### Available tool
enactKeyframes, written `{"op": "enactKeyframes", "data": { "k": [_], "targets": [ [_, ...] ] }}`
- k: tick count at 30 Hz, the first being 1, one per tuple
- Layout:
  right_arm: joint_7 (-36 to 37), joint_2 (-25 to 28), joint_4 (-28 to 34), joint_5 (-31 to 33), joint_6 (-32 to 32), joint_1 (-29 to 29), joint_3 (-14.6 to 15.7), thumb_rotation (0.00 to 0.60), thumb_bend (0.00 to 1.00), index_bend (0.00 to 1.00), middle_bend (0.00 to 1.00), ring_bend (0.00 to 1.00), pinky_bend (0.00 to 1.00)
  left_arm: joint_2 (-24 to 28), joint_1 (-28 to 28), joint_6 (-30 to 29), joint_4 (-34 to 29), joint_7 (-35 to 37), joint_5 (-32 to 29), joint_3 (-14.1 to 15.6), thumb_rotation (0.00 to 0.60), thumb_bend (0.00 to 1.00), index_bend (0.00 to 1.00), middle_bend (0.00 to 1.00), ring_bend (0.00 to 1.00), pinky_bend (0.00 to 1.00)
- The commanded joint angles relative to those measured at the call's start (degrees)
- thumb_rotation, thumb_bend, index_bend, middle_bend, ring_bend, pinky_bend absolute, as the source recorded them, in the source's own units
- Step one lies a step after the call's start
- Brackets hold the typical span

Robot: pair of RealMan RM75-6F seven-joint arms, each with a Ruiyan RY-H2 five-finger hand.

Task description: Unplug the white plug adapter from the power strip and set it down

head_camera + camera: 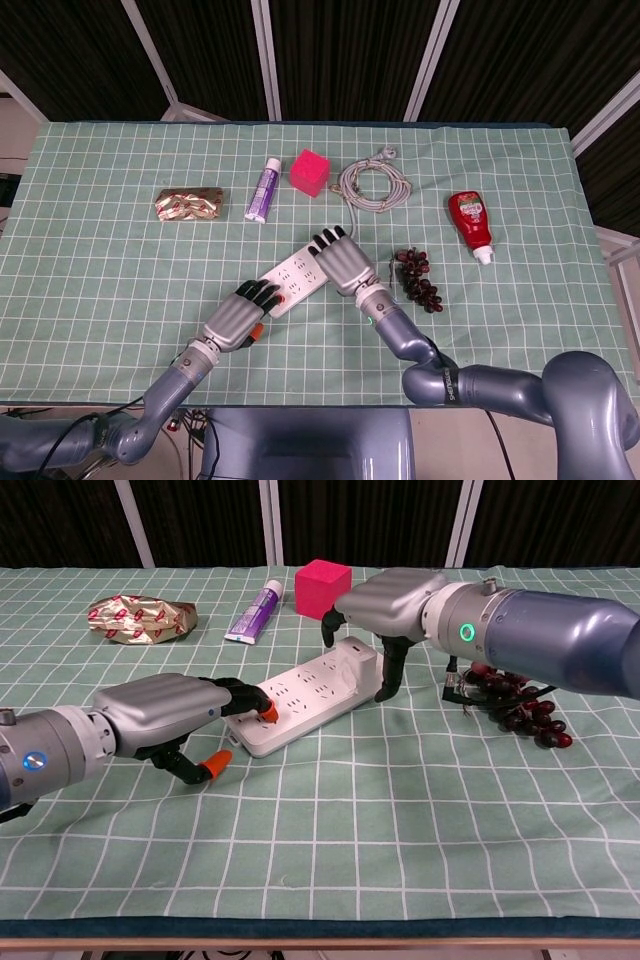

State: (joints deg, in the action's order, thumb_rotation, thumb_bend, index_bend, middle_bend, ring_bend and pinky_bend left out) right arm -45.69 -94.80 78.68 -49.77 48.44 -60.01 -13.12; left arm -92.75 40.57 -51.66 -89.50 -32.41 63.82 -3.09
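White plug adapter [357, 656] sat plugged in the power strip [310, 701].
Right hand [385, 598] hovered over it, fingers spread; left hand [165, 714] pressed the strip's near end, fingers curled.

In the head view the right hand [342, 261] covers the far end of the power strip [292, 279] — the white plug adapter [356, 656] shows only in the chest view, partly behind a finger; contact cannot be told.
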Motion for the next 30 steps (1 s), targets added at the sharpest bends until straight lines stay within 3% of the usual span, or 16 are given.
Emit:
{"op": "enactKeyframes", "data": {
  "k": [1, 19, 30],
  "targets": [
    [0.49, -0.82, -1.27, 0.47, -0.21, -0.78, 0.04, 0.600, 0.17, 0.27, 0.20, 0.17, 0.20, -0.06, 0.13, 0.00, 0.12, 0.36, 0.14, 0.06, 0.600, 0.53, 0.20, 0.11, 0.03, 0.12],
    [3.93, -4.54, -8.63, 1.60, -1.77, -2.31, 1.28, 0.600, 0.26, 0.34, 0.22, 0.18, 0.20, -0.27, 0.47, -0.23, 1.17, 2.30, 0.78, 0.93, 0.600, 0.53, 0.20, 0.11, 0.03, 0.12],
    [5.99, -5.94, -11.77, 1.25, -2.27, -2.51, 1.51, 0.600, 0.40, 0.40, 0.23, 0.19, 0.21, -0.33, 0.56, -0.28, 1.73, 3.18, 1.31, 1.33, 0.600, 0.53, 0.20, 0.11, 0.02, 0.12]
  ]
}}
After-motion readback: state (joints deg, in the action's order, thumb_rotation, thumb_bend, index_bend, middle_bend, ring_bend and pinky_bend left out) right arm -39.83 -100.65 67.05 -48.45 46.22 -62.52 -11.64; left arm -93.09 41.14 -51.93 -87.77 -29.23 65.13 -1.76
